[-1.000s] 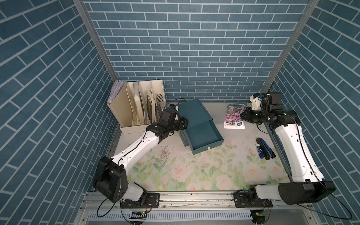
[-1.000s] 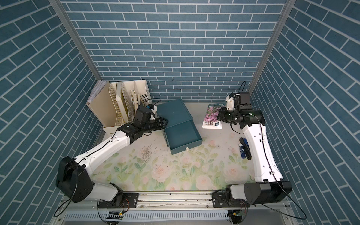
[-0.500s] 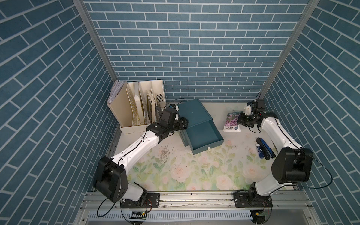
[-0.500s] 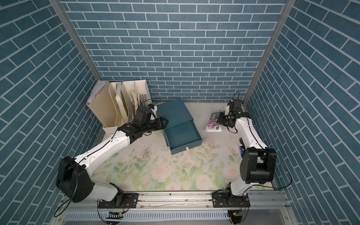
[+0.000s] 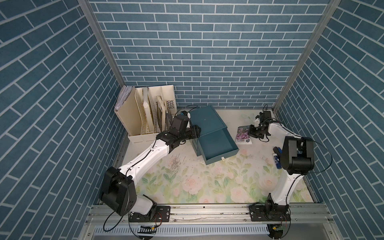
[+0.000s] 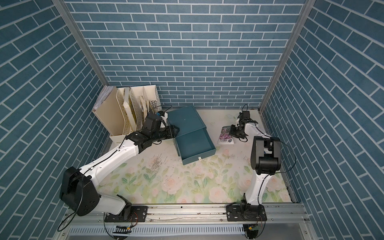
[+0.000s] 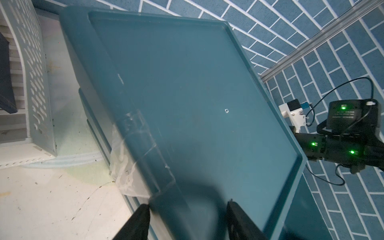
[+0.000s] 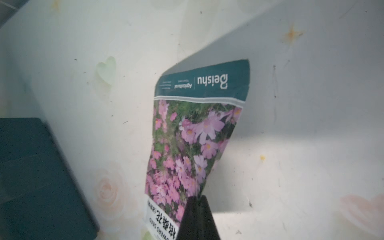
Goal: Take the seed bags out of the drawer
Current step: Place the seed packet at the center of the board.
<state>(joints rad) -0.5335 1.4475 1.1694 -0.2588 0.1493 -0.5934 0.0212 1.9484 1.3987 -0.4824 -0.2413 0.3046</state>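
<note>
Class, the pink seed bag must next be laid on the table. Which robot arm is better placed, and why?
Right. The right fingers are shut on the pink seed bag, already outside the drawer and over the table. The left fingers hover by the cabinet, away from the bag.

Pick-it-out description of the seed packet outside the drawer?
From the teal drawer unit at the back of the floral mat, look across to the right arm's side. A seed packet is pinched there in the right gripper: flat, glossy, pink-purple flowers, unlike the dark blue pens nearby.
</note>
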